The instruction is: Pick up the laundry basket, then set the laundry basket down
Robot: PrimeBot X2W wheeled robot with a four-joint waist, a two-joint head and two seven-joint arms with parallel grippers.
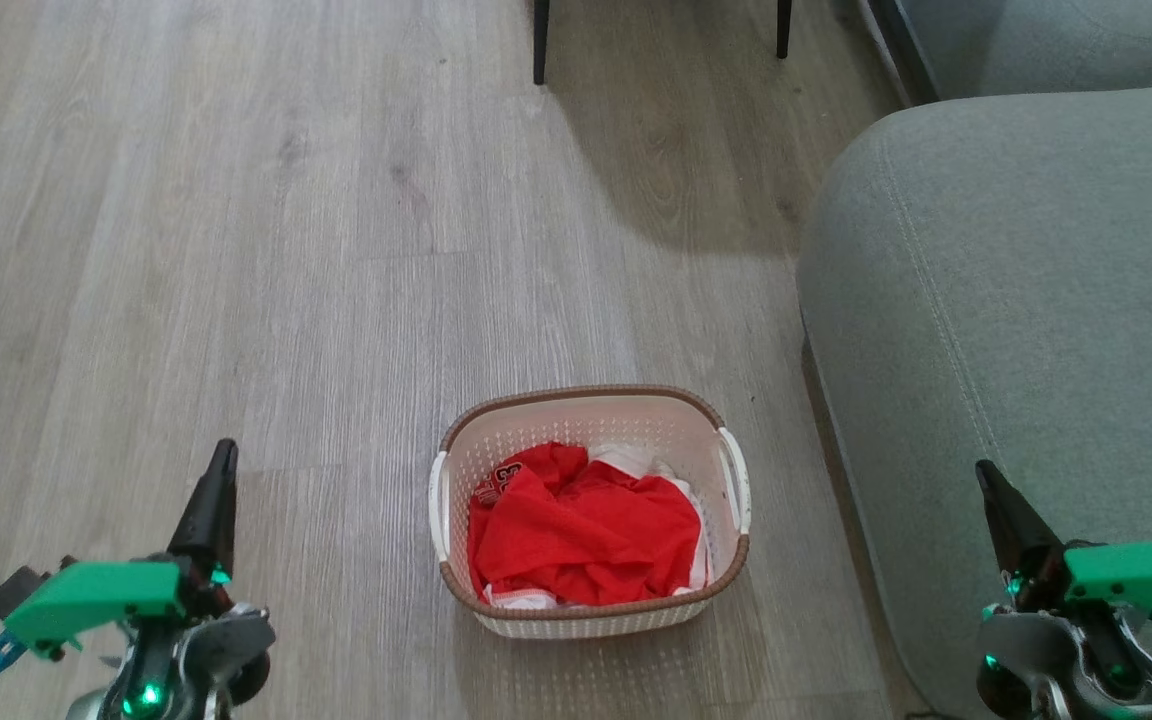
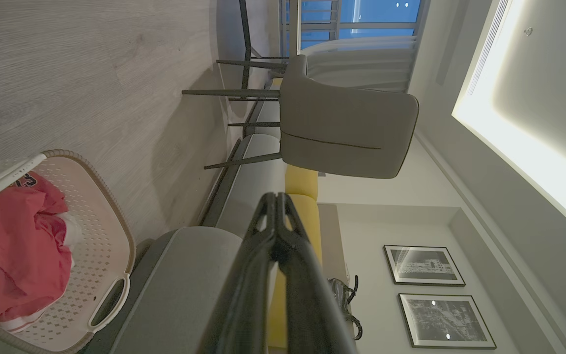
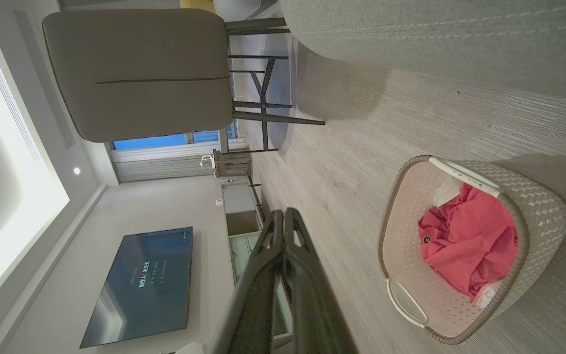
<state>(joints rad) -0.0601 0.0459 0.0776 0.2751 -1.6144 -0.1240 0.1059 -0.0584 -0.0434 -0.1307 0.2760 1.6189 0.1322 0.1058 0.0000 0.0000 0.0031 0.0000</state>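
Observation:
The laundry basket [image 1: 596, 408] stands on the wood floor in front of me: cream-white, perforated, with a brown rim and white side handles. Red clothing [image 1: 581, 525] fills it. The basket also appears at the lower left of the left wrist view [image 2: 111, 216] and at the right of the right wrist view [image 3: 538, 206]. My left gripper [image 1: 225, 452] is shut at the lower left, well apart from the basket. My right gripper [image 1: 983, 472] is shut at the lower right, in front of the sofa, also clear of the basket. Neither holds anything.
A grey-green sofa [image 1: 1026, 300] runs along the right, close to the basket's right handle. Dark chair legs [image 1: 540, 45] stand at the far edge of the floor. A grey upholstered chair [image 2: 347, 128] is beyond.

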